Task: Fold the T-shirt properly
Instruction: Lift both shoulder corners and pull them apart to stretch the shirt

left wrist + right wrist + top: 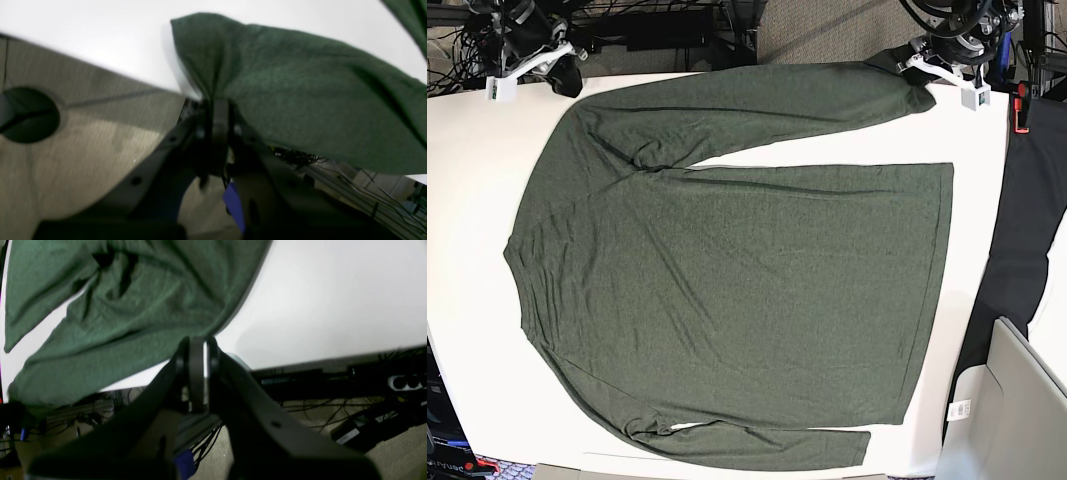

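The dark olive-green T-shirt (737,290) lies spread flat on the white table (467,200), its long upper sleeve stretched along the far edge. My left gripper (917,68) is at that sleeve's cuff. In the left wrist view the left gripper (213,103) is shut on a bunched fold of the T-shirt (300,93). My right gripper (565,78) is at the shoulder end of the same sleeve. In the right wrist view the right gripper (197,341) is shut where the edge of the T-shirt (133,306) runs into its fingertips. The lower sleeve lies along the near edge.
A black cloth (1017,220) hangs along the table's right side, with a pale box (1017,400) at the near right corner. Cables and power strips (367,400) lie on the carpet beyond the far edge.
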Robot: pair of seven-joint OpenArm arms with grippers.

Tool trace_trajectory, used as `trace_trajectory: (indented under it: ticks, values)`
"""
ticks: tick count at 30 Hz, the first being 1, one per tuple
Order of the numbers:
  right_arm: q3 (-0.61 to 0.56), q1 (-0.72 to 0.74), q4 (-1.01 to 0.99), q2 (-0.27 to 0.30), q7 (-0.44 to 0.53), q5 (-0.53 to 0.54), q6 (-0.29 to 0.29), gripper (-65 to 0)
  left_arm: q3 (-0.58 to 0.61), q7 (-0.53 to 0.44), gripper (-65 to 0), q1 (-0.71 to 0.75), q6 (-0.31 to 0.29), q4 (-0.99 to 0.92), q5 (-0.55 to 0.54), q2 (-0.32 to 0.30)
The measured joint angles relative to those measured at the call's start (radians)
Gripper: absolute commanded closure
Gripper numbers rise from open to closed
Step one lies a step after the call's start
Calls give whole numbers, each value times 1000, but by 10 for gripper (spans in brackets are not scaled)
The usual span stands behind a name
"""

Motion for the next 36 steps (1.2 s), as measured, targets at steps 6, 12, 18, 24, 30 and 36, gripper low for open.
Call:
trace_trajectory:
  ticks: [6,12,18,24,30,36]
  values:
    - [50,62,-1,2,0,-3,-125,-84,4,-6,0,4,18,-16,36,6]
    - [69,84,-2,2,-3,1,-211,-263,4,-8,0,4,18,-16,35,6]
    - [66,191,-3,-13,-89,2,-206,-265,11,-9,0,2,18,-16,33,6]
    - [48,258,-95,-34,-96,0,-211,-267,11,-8,0,1,18,-16,33,6]
    - [-14,327,-173,-34,-63,24,-194,-267,11,-9,0,1,18,-16,34,6]
    - [-56,372,-201,-59,-49,30,-186,-263,11,-9,0,1,18,-16,34,9]
